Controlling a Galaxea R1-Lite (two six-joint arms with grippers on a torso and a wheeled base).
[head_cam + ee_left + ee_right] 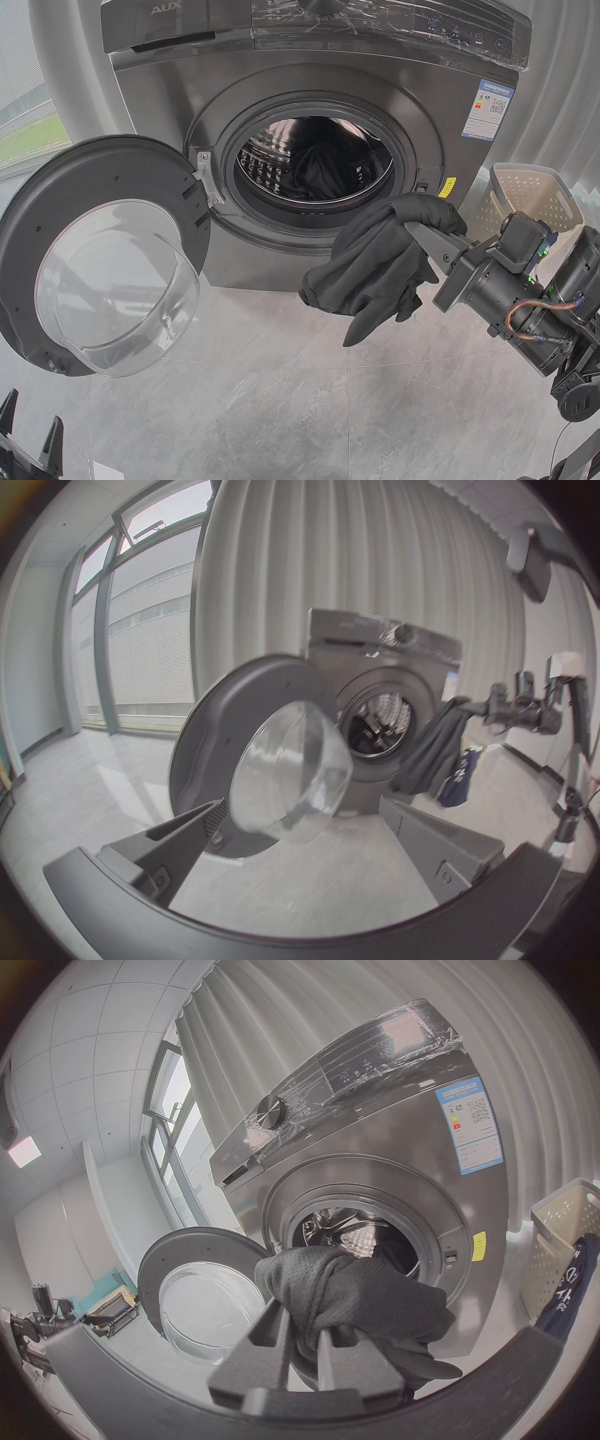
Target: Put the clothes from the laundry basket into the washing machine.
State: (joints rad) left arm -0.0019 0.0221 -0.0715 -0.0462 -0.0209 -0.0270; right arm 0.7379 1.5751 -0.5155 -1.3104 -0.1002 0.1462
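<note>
I have the right claw [306, 1335] clenched on a black mesh-knit garment [375, 262]. It hangs bunched in the air just in front of the grey metal front-loading washing machine [312, 81], at the lower right of its round opening. Another dark piece of clothing [319, 169] lies inside the machine's drum. The round dark door with its clear domed window [100, 256] stands swung wide on the machine's left. The beige perforated plastic laundry basket [531, 194] sits to the machine's right, with a navy garment [569, 1291] draped over its rim. My left claw [301, 808] is spread apart and empty, well back from the machine, facing the open door.
</note>
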